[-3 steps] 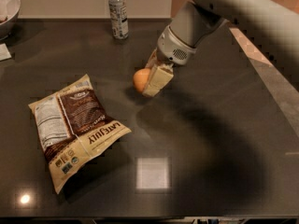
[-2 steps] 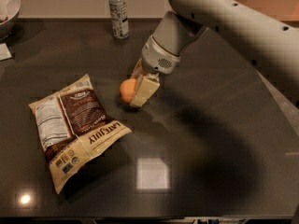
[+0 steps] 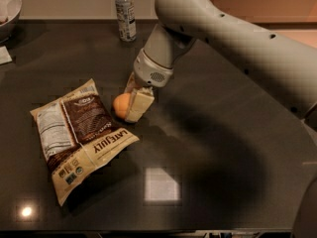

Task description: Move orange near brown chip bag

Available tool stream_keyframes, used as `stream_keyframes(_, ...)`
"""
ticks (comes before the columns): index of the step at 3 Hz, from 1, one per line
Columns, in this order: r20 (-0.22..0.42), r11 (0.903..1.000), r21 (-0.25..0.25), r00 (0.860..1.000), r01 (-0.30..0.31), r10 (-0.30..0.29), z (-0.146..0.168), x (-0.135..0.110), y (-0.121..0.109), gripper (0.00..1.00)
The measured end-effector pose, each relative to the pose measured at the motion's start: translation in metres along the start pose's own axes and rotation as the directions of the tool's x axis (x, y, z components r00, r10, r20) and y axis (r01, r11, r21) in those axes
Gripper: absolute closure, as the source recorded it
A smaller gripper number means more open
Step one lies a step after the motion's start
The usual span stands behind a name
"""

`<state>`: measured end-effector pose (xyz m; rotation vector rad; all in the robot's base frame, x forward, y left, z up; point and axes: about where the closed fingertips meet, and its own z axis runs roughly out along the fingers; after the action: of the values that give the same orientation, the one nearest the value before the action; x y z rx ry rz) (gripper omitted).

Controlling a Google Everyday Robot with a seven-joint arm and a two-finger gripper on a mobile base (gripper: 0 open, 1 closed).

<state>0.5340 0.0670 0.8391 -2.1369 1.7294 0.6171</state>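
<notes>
- Camera view shows the gripper (image 3: pixel 131 106) left of the counter's (image 3: pixel 223 182) middle, pointing down from the arm (image 3: pixel 223 33) that reaches in from the right edge; we see its cream fingers (image 3: pixel 139 103) opening around the orange (image 3: pixel 120 106).
- We find the orange just beside the right edge of the brown chip bag (image 3: pixel 81 133), which lies flat toward the near-left corner; we cannot tell whether fruit and bag touch, nor whether the orange rests on the counter or hangs just above it.
- We judge the carrying step all but done; the orange already sits near the bag.
- Next we need a gentle lowering if any gap remains, then a further opening of the fingers and a straight lift, so the round fruit does not roll away; the bottle (image 3: pixel 126 14) at the far edge stands well apart.
</notes>
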Motion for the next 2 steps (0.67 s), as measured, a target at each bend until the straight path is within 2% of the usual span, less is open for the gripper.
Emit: stream_keyframes(2,0.005,0.9997,0.006,1.000,0.025,-0.025,0.0129,-0.0056,-0.0050,0.12)
